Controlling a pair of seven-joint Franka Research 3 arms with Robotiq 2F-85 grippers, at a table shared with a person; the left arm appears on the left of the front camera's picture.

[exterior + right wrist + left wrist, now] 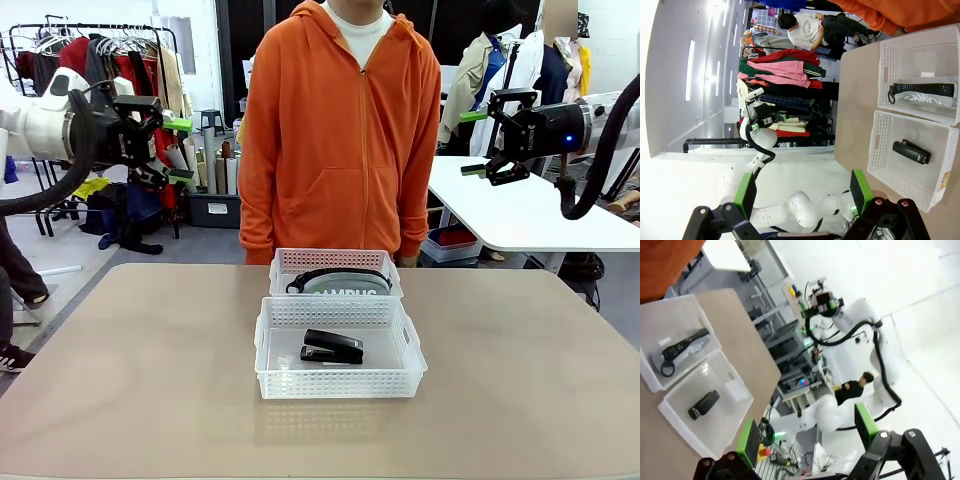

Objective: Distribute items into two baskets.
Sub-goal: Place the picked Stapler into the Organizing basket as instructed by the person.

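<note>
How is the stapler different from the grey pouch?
The stapler is black and small; the pouch is grey, larger, with white lettering and a black strap. The stapler lies in the basket nearer the robot; the pouch lies in the far basket, by the person. Both lie flat, each alone in a white lattice basket, untouched by either gripper.

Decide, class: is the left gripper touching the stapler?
Apart. In the front view the left gripper hangs open high above the table, while the stapler lies in the near basket far below it.
</note>
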